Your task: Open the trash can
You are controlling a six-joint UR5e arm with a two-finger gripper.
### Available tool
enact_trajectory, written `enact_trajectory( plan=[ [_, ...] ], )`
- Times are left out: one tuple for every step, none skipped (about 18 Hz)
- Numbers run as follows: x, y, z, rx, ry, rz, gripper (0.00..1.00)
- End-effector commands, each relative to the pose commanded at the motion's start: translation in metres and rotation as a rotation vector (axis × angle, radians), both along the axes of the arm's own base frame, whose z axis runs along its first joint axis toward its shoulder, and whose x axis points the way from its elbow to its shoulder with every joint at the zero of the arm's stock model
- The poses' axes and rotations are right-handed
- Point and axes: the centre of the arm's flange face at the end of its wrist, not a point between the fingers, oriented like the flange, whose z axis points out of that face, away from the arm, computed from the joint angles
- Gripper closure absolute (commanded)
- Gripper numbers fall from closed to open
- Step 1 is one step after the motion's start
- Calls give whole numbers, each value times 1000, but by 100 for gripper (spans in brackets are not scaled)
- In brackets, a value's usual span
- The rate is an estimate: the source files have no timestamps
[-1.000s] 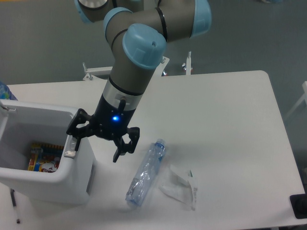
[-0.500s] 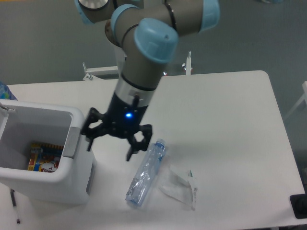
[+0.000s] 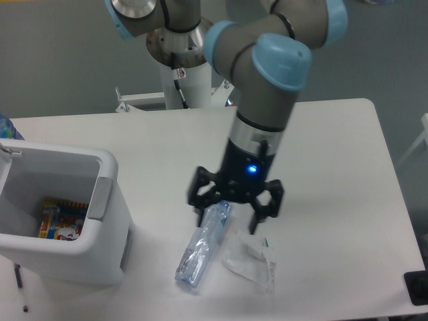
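The white trash can [image 3: 100,251] stands at the table's left front. Its top is open and I see inside it, where colourful packaging [image 3: 61,221] lies at the bottom. The lid is not visible. A grey tab [image 3: 101,198] sits on its right rim. My gripper [image 3: 227,219] is open and empty, hanging well to the right of the can, above the neck end of a crushed clear plastic bottle [image 3: 199,244].
A crumpled clear plastic wrapper [image 3: 251,261] lies right of the bottle. A black object [image 3: 416,287] sits at the table's right front corner. A blue item [image 3: 8,127] shows at the far left edge. The table [image 3: 321,154] is white.
My gripper has moved right, from the can's right rim by the grey tab to above the bottle's neck. It stays open. The can's top stays open.
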Motion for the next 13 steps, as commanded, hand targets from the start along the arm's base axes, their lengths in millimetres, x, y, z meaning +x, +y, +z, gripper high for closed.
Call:
enact_trajectory(
  plan=[
    [-5,-1,-4,-35,31,-14,0],
    [-6,-5,-11,-89,59,-19,0],
    [-7,-8,-16,-148,87,-20,0],
    [-9,-8,-21,-184,102,-26,0],
    [-8,-7,-24,-202,108,-47,0],
    [-7,-6,-29,-221,116,-97,0],
    [-6,-6,-33,-255,129,-144,0],
    [-5,-7,-36,-293,148,-192,0],
    [-1,-4,-36,-321,170,-246,0],
    [1,-5,-37,-345,179,-293,0],
    [2,-7,-36,-361,177,-332,0],
    [3,-8,-37,-378,168,-364,0],
    [5,-10,-39,-395,165,-381,0]
  ],
)
